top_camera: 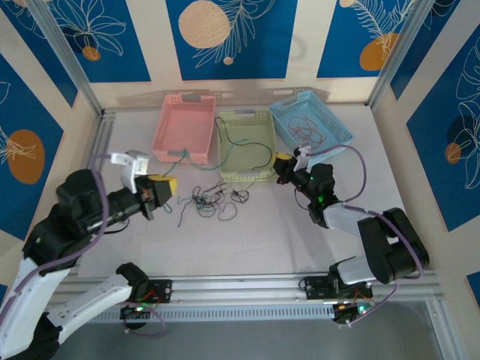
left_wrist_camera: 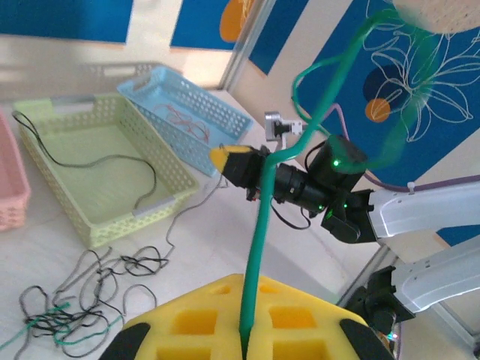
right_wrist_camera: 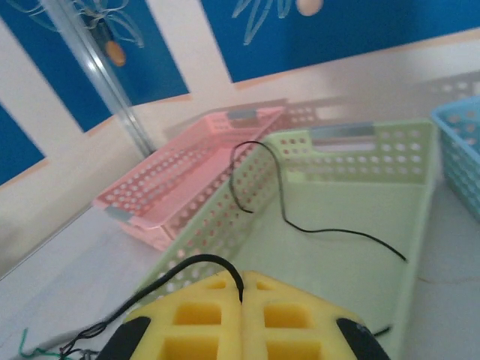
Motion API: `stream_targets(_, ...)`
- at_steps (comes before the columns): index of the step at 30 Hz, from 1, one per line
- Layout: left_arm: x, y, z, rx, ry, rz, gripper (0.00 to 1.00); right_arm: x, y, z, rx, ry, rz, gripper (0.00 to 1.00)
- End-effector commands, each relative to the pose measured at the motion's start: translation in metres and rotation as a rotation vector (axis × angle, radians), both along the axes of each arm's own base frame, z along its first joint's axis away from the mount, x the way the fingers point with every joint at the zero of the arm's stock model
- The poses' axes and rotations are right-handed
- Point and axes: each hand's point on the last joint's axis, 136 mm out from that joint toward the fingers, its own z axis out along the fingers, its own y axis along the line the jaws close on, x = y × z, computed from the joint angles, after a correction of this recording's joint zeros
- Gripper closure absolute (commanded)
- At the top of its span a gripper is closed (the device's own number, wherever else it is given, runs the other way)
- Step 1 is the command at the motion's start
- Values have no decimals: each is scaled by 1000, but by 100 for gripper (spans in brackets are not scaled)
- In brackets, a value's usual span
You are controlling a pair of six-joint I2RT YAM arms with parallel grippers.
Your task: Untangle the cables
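Three baskets (pink (top_camera: 184,124), green (top_camera: 240,155), blue (top_camera: 298,97)) just beyond the tangled cables (top_camera: 214,201)

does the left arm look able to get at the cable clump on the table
Probably yes for reach: the clump lies near the left gripper, bare table between. But that gripper is shut on a green cable, so its jaws are taken.

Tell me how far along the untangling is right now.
Done: reddish-brown cables lie in the blue basket and one black cable in the green basket. In hand: the left pincer is shut on a green cable, the right pincer on a black strand trailing toward the table. Left: a clump of black and green wires lies tangled on the table before the baskets.
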Motion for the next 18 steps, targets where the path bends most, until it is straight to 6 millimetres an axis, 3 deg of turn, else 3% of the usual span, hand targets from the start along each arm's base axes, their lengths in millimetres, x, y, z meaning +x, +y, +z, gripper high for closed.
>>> stream_targets(1, -8, 29, 3, 75, -43, 86, 100, 3, -16, -13, 31, 70, -95, 100)
stream_targets(4, -1, 42, 1, 116, -76, 162, 100, -6, -14, -15, 51, 80, -50, 100)
stream_targets(8, 35, 42, -10, 212, -86, 264, 100, -33, -6, -11, 20, 108, -6, 100)
stream_targets(13, 116, 27, -29, 345, -81, 407, 100, -69, -1, -11, -38, 94, 20, 100)
stream_targets(18, 214, 41, -67, 293, 57, 526, 100, -81, -4, -19, -39, 86, 20, 100)
